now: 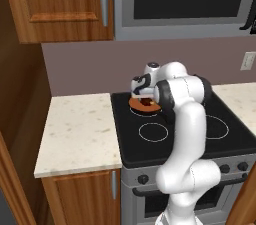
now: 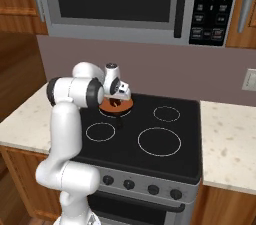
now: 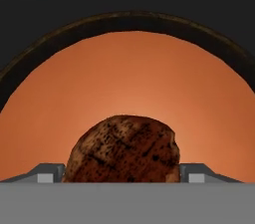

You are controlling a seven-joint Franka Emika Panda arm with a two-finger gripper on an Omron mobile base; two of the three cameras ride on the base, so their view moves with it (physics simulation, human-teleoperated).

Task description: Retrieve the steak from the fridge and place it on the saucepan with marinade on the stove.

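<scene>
One steak on one saucepan with marinade, between closed, gripping jaws, atop one stove.

– What carries it all?
– The stove, black glass with white burner rings, set between two pale speckled counters.
– And on the glass?
– The pan sits on the back left burner, orange-brown filling inside. The steak lies on that filling.
</scene>
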